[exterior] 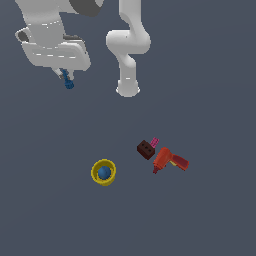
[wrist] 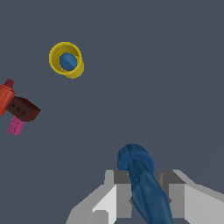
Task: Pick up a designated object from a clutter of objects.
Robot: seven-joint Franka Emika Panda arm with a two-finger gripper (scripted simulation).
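Note:
My gripper is raised high at the exterior view's upper left and is shut on the tiny blue bolt-like piece, whose knobbed end hangs below the fingers. In the wrist view the blue piece sits between my two grey fingers, knob pointing away. The rest of the clutter lies far below: a yellow cup holding a blue ball, a dark red-brown holed block, a pink piece and a red-orange drill.
The arm's white base stands at the back middle. In the wrist view the cup, ball, block, pink piece and drill tip show on the grey floor.

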